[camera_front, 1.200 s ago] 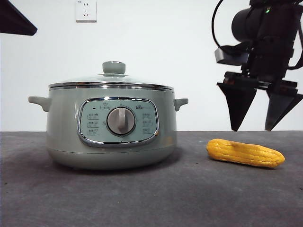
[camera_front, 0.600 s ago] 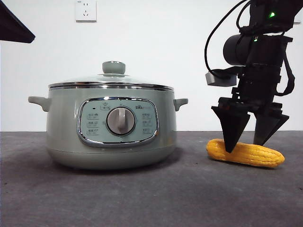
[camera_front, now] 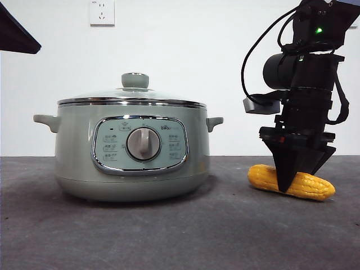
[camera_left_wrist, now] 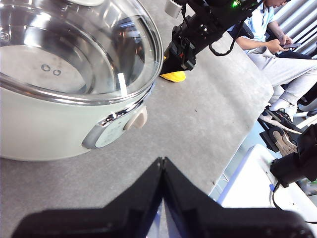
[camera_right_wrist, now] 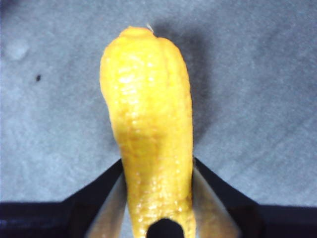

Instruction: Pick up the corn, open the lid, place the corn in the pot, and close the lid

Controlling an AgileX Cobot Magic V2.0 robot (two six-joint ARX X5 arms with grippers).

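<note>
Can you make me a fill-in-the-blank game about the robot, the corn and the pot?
1. The right gripper has its jaws closed on the ____.
2. The glass lid sits on top of the ____, with nothing lifting it.
3. The corn lies on the table, ____ the pot, not inside it.
4. The left gripper's jaws are ____.

Missing words: corn; pot; beside; shut

Right gripper (camera_front: 293, 183): lowered to the desk (camera_front: 169, 236), jaws closed against both flanks of the corn (camera_right_wrist: 148, 144).
Left gripper (camera_left_wrist: 162, 166): held raised, jaws pressed together.
</note>
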